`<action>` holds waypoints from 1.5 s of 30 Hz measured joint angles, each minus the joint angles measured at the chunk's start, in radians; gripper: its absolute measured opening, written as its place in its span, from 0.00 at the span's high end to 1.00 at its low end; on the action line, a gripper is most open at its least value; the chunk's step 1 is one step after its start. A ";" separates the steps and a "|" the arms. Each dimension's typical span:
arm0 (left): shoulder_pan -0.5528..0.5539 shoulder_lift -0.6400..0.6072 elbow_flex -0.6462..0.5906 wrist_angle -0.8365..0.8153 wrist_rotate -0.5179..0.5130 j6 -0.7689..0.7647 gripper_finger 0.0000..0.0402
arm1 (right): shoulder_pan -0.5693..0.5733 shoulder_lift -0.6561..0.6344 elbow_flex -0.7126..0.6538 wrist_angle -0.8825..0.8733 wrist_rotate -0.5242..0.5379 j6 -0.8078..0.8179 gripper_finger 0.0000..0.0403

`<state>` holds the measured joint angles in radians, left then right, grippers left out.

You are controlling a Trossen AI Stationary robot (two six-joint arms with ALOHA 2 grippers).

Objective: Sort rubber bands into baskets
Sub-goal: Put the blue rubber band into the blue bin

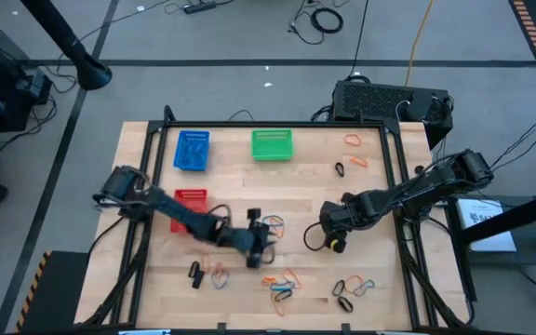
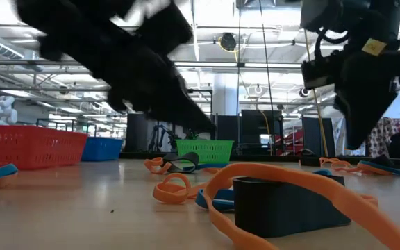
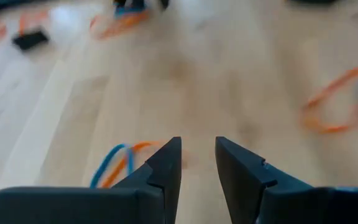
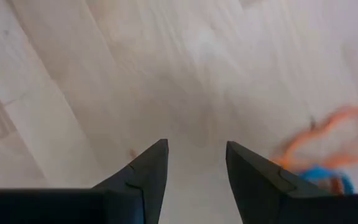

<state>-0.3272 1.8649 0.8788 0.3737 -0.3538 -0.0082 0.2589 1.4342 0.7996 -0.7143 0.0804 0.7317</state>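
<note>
Right now both arms hang over the middle of the table, the left gripper (image 3: 197, 163) with its fingers apart and nothing between them, poised just beside a blue-and-orange tangle of rubber bands (image 3: 118, 163), presumably lining up a pick. The right gripper (image 4: 196, 165) is spread too, empty above bare wood, while the blue basket (image 1: 192, 150), green basket (image 1: 272, 145) and red basket (image 1: 191, 198) wait, bands strewn loose.

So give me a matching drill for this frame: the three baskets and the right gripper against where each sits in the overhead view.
Things:
1. blue basket
2. green basket
3. red basket
4. right gripper

Places:
A. far edge, near the middle
B. under the left arm
C. far left part of the table
D. right of centre, over bare wood

Pairs: 1-C, 2-A, 3-B, 4-D
</note>
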 joint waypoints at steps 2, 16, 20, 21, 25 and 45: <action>0.057 0.030 0.040 -0.051 0.018 0.013 0.73 | 0.011 0.000 -0.001 0.036 0.048 -0.042 0.62; 0.205 0.059 0.096 -0.153 0.214 -0.055 0.73 | 0.101 0.000 -0.001 0.080 0.189 -0.089 0.62; 0.207 0.059 0.096 -0.156 0.226 -0.063 0.73 | 0.111 0.000 -0.001 0.091 0.190 -0.089 0.62; 0.208 0.062 0.096 -0.156 0.242 -0.065 0.73 | 0.111 0.000 -0.001 0.093 0.190 -0.089 0.62; 0.199 0.086 0.094 -0.159 0.245 -0.086 0.73 | 0.110 0.000 -0.001 0.096 0.193 -0.094 0.62; 0.201 0.096 0.095 -0.079 0.234 -0.057 0.98 | 0.110 0.001 -0.001 0.109 0.210 -0.089 0.62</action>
<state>-0.1265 1.9605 0.9741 0.2944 -0.1196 -0.0653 0.3687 1.4349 0.7982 -0.6052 0.2905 0.6422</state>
